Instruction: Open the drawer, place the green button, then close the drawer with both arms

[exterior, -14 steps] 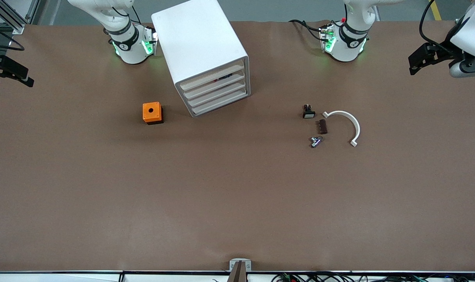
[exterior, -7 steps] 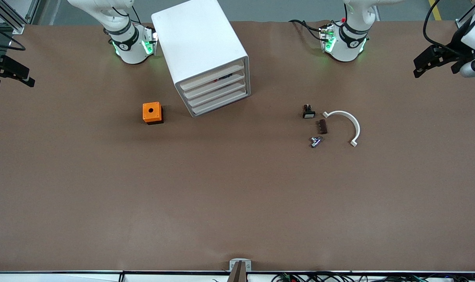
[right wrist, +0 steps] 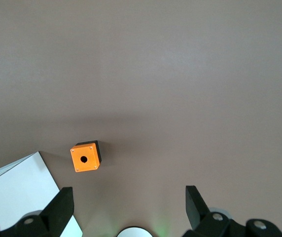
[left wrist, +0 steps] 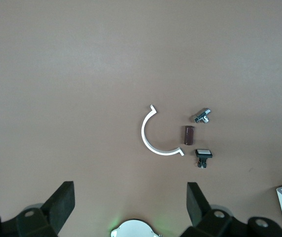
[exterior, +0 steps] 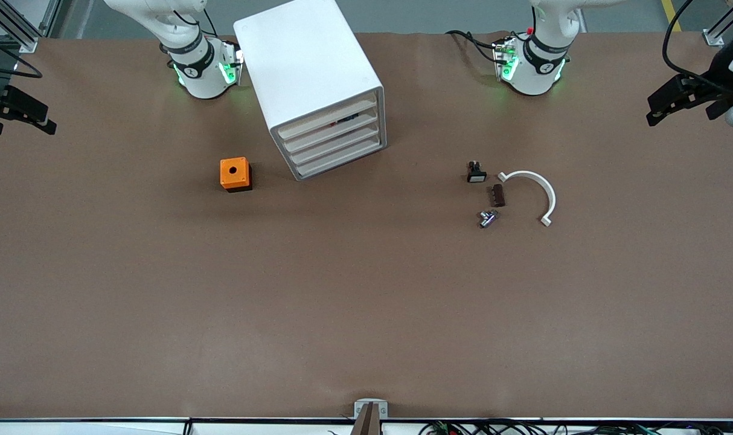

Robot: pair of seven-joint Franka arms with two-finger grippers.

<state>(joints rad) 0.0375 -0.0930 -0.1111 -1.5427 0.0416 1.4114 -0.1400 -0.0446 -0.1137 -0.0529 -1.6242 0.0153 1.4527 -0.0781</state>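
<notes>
My left gripper (exterior: 659, 109) and right gripper (exterior: 37, 121) hang wide open and empty over the table's (exterior: 366, 314) ends, drawers (exterior: 333, 142) shut, green button nowhere visible; probably light and hard, I'd pinch its blocky body.

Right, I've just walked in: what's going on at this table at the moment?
Nothing is being handled. The left gripper hangs open at its own end of the table and the right gripper open at its end, both holding nothing. The white drawer cabinet has all its drawers pushed in. An orange cube sits beside it, and a white-capped black button, brown block, metal part and white curved piece lie clustered together. No green button shows.
</notes>
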